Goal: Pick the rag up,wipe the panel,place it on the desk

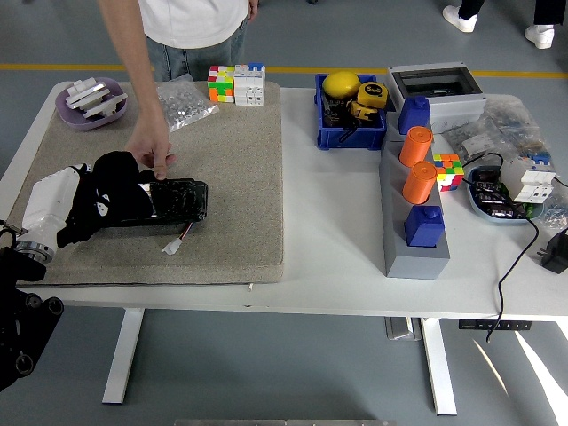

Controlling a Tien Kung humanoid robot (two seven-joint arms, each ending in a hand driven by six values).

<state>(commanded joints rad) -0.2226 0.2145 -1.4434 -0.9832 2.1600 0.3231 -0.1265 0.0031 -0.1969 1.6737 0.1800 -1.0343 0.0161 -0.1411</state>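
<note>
Left hand (93,200): seemingly clutching crumpled black cloth rag (114,182) at left end of glossy black rectangular panel (164,201). Advice: press flat, stroke lengthwise, clear of person's steadying hand (153,151).

Blue bin (348,135) beside grey box (435,82); two orange cylinders (414,145) nearby
</note>
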